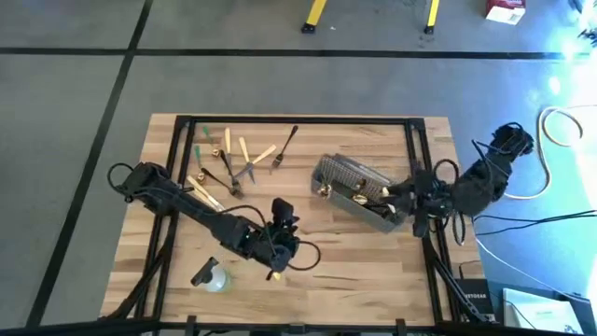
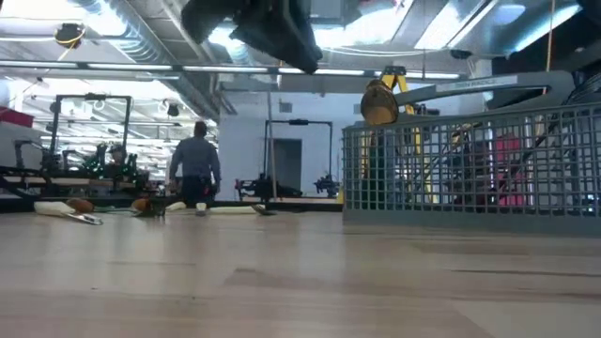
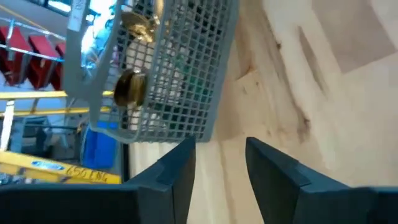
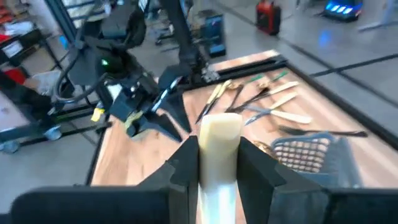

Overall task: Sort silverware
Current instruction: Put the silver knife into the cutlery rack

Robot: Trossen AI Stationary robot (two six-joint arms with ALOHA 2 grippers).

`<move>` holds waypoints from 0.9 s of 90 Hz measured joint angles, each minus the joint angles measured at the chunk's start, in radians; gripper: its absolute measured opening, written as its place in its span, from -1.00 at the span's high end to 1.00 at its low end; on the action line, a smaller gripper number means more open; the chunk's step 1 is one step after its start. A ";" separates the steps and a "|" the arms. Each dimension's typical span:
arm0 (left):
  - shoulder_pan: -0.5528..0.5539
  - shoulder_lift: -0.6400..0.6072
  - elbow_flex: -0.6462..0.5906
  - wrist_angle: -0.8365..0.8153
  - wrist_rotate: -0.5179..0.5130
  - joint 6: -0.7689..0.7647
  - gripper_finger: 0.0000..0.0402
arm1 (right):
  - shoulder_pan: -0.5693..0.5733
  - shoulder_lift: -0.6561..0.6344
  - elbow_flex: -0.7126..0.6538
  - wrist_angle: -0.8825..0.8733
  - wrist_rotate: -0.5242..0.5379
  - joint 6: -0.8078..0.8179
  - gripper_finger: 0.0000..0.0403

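Observation:
The silverware lies loose at the table's far left: tan pieces (image 1: 244, 149), a black fork (image 1: 284, 145) and a green piece (image 1: 203, 135), also seen in the right wrist view (image 4: 267, 99). A grey wire basket (image 1: 359, 191) lies right of centre, with gold ends (image 2: 378, 103) sticking out of it. My right gripper (image 1: 401, 198) hovers by the basket's right end, shut on a pale tan utensil (image 4: 219, 140). My left gripper (image 1: 284, 229) is open with nothing between its fingers (image 3: 221, 171). It is near the table's middle and faces the basket (image 3: 168, 68). My right gripper pinches the tan utensil's smooth, rounded handle (image 4: 219, 163) between its two fingers. The blunt end (image 4: 220, 124) sticks out past the fingertips. The rest runs back between the fingers and shows between them. The end that sticks out is clear of the table and the basket.
A small clear bottle (image 1: 213, 276) lies near the table's front left. Black frame rails (image 1: 182, 149) run along the table's left, far and right sides. Bare wood (image 1: 364, 261) lies between the basket and the near edge. A person (image 2: 197, 164) stands in the room behind.

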 joint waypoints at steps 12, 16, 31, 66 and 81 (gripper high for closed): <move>0.027 -0.100 -0.193 0.265 0.062 0.024 0.38 | 0.133 -0.007 0.000 -0.036 0.151 0.049 0.70; 0.034 -0.138 -0.260 0.361 0.069 0.026 0.38 | 0.171 -0.007 0.000 -0.067 0.195 0.080 0.70; 0.054 -0.264 -0.479 0.619 0.096 0.004 0.38 | 0.290 -0.005 0.000 -0.140 0.324 0.192 0.70; 0.059 -0.325 -0.699 1.100 0.206 -0.172 0.38 | 0.362 0.017 -0.007 -0.420 0.455 0.381 0.70; 0.076 -0.324 -0.827 1.448 0.262 -0.193 0.38 | 0.362 0.020 -0.060 -0.423 0.520 0.409 0.70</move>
